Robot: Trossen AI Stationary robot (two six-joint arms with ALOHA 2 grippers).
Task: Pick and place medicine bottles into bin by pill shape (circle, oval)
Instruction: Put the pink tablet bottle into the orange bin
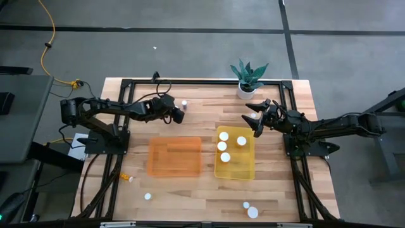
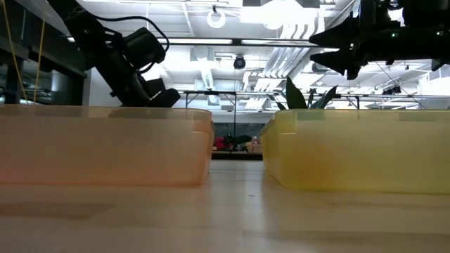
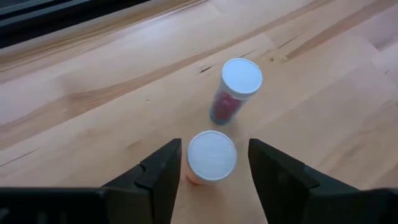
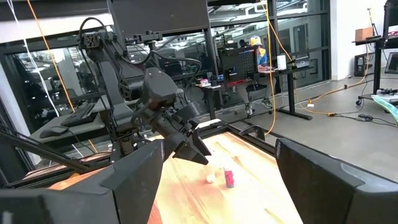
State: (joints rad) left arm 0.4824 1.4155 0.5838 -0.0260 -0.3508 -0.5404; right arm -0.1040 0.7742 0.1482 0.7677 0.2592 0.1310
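Two medicine bottles with white caps stand upright on the table at the far left. My left gripper is open and low over the table. Its fingers stand on either side of the nearer bottle without touching it. The second bottle stands just beyond it and also shows in the high view. My right gripper is open and empty, held high above the far end of the yellow bin, which holds several bottles. The orange bin shows no bottles.
A white cap shows beside my right gripper. A potted plant stands at the far edge. Near the front edge are loose bottles: one lying down, one upright, and two at the right.
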